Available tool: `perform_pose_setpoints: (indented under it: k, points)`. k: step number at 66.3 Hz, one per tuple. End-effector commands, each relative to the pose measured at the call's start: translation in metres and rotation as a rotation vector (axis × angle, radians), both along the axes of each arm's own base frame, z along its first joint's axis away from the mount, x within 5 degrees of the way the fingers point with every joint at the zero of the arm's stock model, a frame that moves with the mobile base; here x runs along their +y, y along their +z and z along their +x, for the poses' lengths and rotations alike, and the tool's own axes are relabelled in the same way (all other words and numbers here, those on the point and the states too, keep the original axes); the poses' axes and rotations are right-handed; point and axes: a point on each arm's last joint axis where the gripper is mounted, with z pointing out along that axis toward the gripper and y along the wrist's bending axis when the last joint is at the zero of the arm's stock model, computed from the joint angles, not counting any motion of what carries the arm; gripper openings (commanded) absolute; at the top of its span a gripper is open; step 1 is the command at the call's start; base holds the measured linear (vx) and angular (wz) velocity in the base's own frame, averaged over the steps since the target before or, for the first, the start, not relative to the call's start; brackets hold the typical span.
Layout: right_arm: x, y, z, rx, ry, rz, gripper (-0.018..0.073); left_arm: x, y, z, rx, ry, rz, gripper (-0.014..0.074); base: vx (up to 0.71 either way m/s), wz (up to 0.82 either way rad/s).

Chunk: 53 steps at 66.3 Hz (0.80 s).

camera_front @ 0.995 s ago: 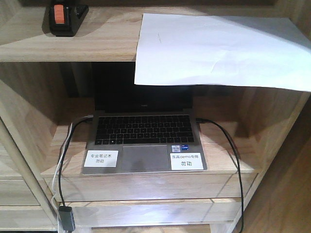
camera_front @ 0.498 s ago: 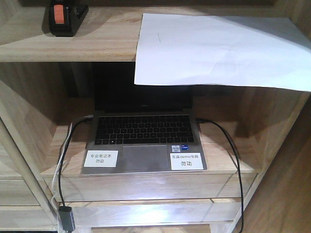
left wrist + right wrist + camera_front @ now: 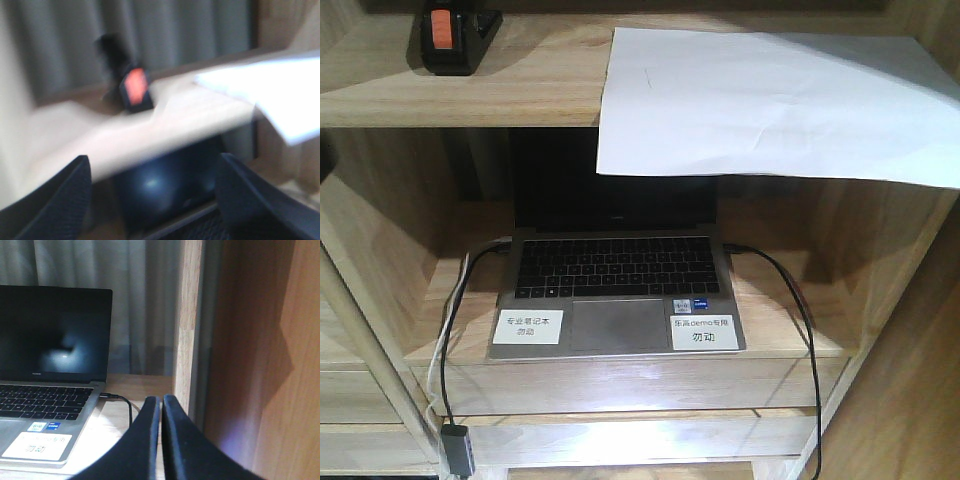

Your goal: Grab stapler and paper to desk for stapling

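The light-wood shelving unit fills the view from where I stand, and both of the task's things sit on its upper tabletop. The desk they are meant for shows in none of the views.

The paper takes up the right half of that tabletop. Its front part overhangs the edge and droops in front of the dark screen of the laptop below. I would guess the overhang is handy, since it leaves a free edge to pinch without scraping the wood.

The laptop sits open in the lower compartment, its front edge right at the shelf's front edge.

The left pincer is spread wide and holds nothing. Its own view is blurred, but it looks up at the shelf edge towards the orange patch, so it seems lined up for the first grab. The right pincer has its fingers pressed together. It hangs low beside the unit's upright, near the laptop's right corner and well below the sheet.

The stapler stands at the far left of the upper tabletop, well apart from the paper, with its orange patch facing outward. Nothing crowds it, so each arm has its own target.

Two white labels lie on the palm rest, and a black cable trails down the right side.
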Motion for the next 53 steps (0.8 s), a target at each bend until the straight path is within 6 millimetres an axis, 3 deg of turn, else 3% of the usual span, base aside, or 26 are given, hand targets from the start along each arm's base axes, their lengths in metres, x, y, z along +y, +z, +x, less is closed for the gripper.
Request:
perform_pose_setpoints:
  k: [1,24,37,53]
  points:
    - [0.000,0.006,-0.001,-0.086,0.001,-0.002,-0.0009,-0.010,0.034,0.019,-0.062,-0.011,-0.041,0.0503,0.00,0.00]
    - [0.000,0.006,-0.001,-0.086,0.001,-0.002,-0.0009,-0.046,0.102,0.100,0.079,-0.014,-0.091,0.0503,0.00,0.00]
    - [0.000,0.006,-0.001,-0.086,0.001,-0.002,-0.0009,-0.064,0.123,0.141,0.159,-0.010,-0.136,0.0503,0.00,0.00]
    - [0.000,0.006,-0.001,-0.086,0.001,-0.002,-0.0009,-0.072,0.137,0.171,0.223,0.050,-0.105,0.0503,0.00,0.00]
